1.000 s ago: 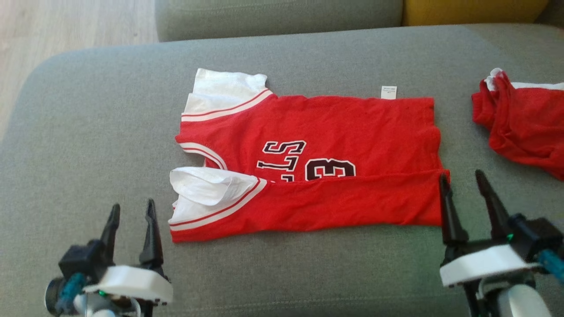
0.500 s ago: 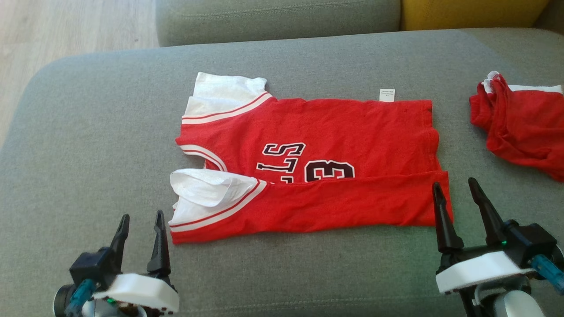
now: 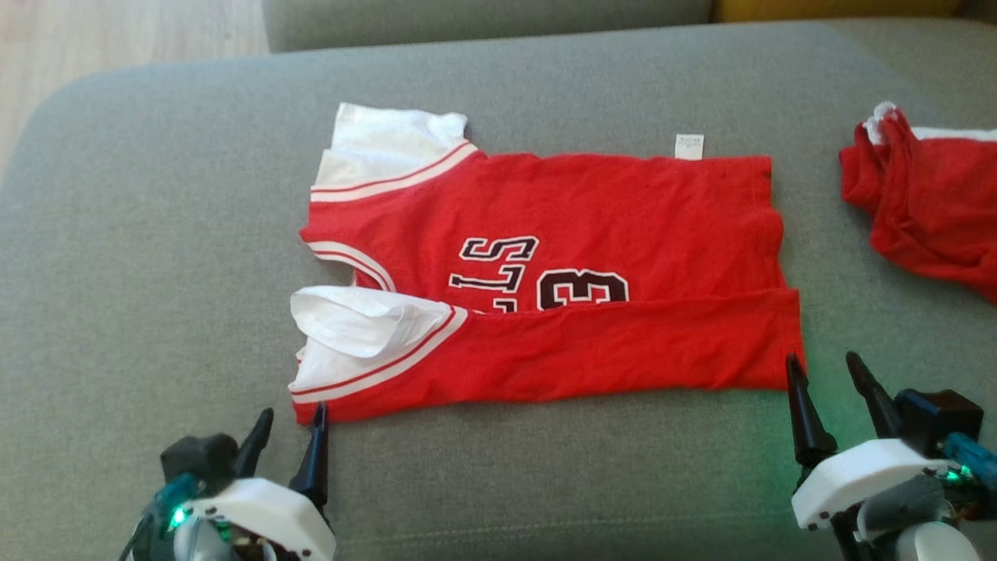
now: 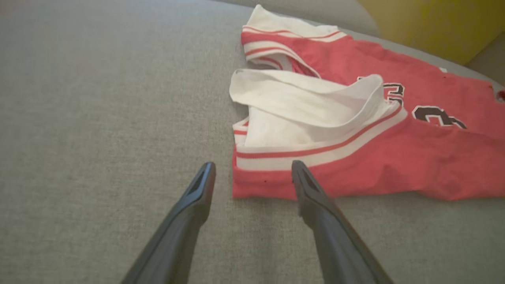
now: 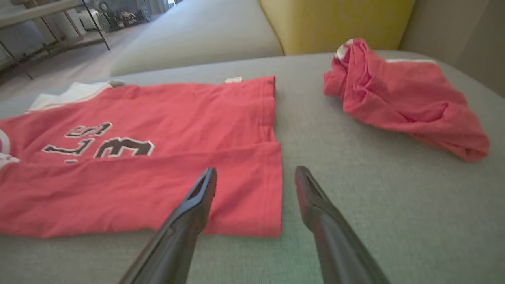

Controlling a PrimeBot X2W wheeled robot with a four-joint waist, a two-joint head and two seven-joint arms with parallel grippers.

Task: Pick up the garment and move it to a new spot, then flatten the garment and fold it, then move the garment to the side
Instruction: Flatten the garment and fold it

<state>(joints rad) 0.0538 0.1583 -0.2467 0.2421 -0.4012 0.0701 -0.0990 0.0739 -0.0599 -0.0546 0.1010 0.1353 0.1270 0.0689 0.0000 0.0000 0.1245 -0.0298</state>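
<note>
The garment is a red jersey with white sleeves and black lettering, spread flat on the grey sofa seat, its near long edge folded over the middle. My left gripper stands open just off the near left corner of the garment, one finger over its hem in the left wrist view. My right gripper is open at the near right corner of the garment, straddling its side edge in the right wrist view. Neither gripper holds anything.
A second red garment lies crumpled at the right of the seat. A yellow cushion and the sofa's grey backrest stand behind. Wooden floor shows at the far left.
Both grippers have moved down and closer to the garment's near corners. The head camera has shifted a little. The garment lies as before.
</note>
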